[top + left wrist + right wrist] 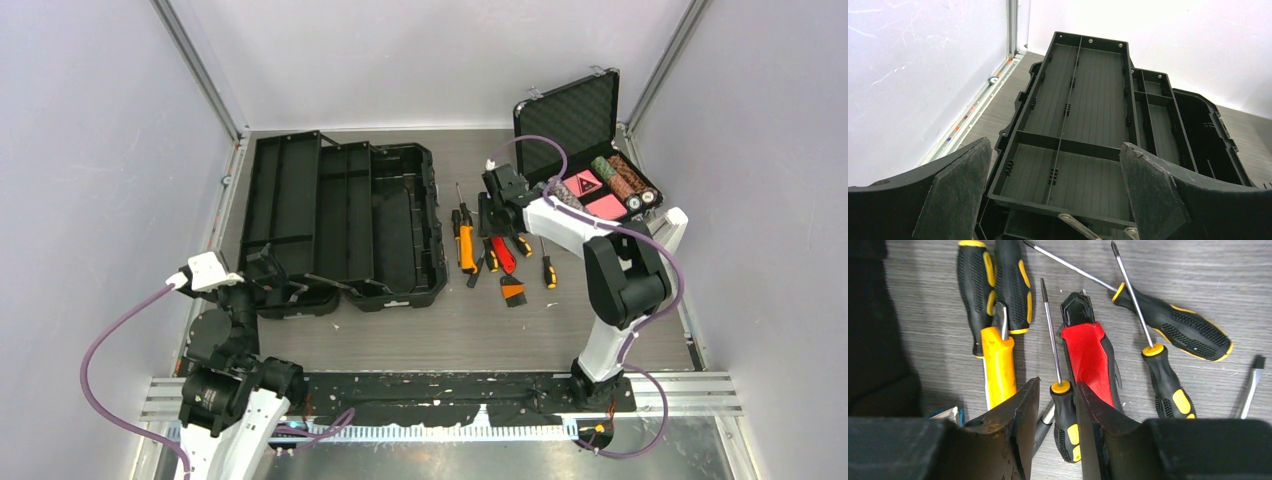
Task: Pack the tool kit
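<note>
1. Closest of all, the right end effector (1058,389) fills the bottom of its wrist view. Its two fingers stand a narrow gap apart on either side of the handle of a small screwdriver (1064,407), which lies on the table (1198,270). One finger looks to be against the handle and a sliver of space shows at the other, so whether the grip is firm cannot be told.
2. Just beside that handle, a red-and-black tool (1088,352) lies on one side and a yellow-handled tool (998,365) on the other, both flat on the table.
3. Beyond them, two black-and-yellow handles (975,295) lie side by side. Two longer screwdrivers (1173,320) lie nearby, the shaft of one crossing the other near its collar.
4. The left end effector (1054,146) hangs at the near left corner of the toolbox (400,230). Its fingers are spread as wide as they go, and they hold nothing.
5. The toolbox lies opened out on the left half of the table. Its divided tray (1098,85) is just past the left fingers, and the deep tub is to the right of the tray. The hand tools lie in a loose cluster on the table just right of the tub, apart from it.
6. Farthest away, in the far right corner, a foam-lined case (585,140) stands with its lid raised.
</note>
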`<state>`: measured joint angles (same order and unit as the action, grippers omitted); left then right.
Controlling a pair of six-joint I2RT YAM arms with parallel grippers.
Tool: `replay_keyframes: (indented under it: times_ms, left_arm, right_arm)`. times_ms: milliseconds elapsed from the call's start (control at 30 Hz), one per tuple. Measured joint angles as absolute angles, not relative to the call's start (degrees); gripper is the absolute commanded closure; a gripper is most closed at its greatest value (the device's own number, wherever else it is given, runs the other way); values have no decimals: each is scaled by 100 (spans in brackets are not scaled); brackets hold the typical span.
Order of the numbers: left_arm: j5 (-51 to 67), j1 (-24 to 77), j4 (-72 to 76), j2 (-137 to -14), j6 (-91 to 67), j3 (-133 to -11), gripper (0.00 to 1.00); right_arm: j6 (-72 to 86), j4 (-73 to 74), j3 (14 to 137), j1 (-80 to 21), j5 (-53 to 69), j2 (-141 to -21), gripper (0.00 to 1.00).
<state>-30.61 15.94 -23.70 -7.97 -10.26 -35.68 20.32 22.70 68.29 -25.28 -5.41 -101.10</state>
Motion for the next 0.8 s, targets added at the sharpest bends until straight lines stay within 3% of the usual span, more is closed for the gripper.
replay_keyframes:
  times_ms: [800]
  left_arm:
    - [-3046, 1594, -2338, -950, -1033, -3564, 0]
  right_arm:
    - [2043, 2504, 6853, -2895, -698, -10366, 63]
